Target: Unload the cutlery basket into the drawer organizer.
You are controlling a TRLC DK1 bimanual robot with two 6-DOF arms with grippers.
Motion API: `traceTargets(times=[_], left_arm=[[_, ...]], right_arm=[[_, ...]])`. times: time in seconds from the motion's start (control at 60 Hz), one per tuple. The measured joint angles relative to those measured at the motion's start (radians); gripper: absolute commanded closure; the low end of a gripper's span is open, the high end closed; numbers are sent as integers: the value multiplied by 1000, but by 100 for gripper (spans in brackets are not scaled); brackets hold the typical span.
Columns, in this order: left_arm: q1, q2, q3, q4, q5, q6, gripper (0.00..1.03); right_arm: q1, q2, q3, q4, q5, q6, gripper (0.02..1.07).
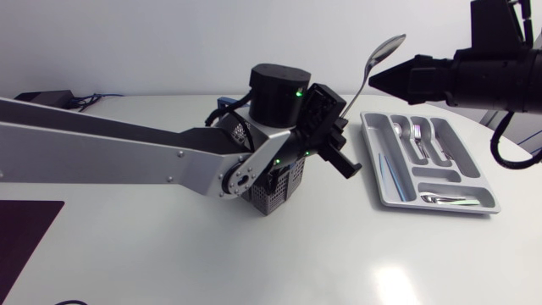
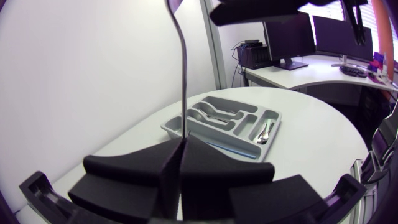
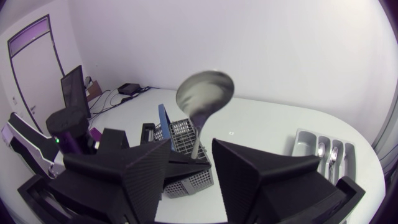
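**Spoon presented between two arms.** The left gripper (image 1: 339, 120) is clamped on the lower handle of a spoon (image 1: 383, 51), with both fingers (image 2: 130, 171) pressed against the shaft from opposite sides. The spoon is held upright above the table and clear of the cutlery basket (image 1: 275, 191). Its bowl is uppermost, at 1 o'clock from the left gripper, apparently so that the free upper shaft is offered for a second grasp.

The right gripper (image 1: 378, 79) sits at 2 o'clock of the left one, level with that upper shaft. Its fingers (image 3: 255, 180) are spread, one on each side of the shaft. No contact with the metal can be made out, so it grips nothing.

The step in hand is judged to be an arm-to-arm transfer. The drawer organizer (image 1: 445, 175) lies at 3 o'clock of the basket, on the right arm's side. Spoons and forks (image 1: 421, 140) lie in its compartments.

The left arm's wrist and forearm cover much of the basket from above, so whether cutlery remains inside cannot be told. A dark mat (image 1: 25, 233) lies at 8 o'clock, well apart.
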Motion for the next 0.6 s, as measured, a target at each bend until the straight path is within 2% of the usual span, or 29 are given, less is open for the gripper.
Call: traceTargets(times=[0.183, 0.6], left_arm=[[50, -5, 25, -93, 94, -113, 87], [65, -5, 111, -193, 243, -280, 87]], right_arm=[[-11, -14, -96, 86, -22, -32, 49], [12, 68, -108, 229, -21, -30, 50]])
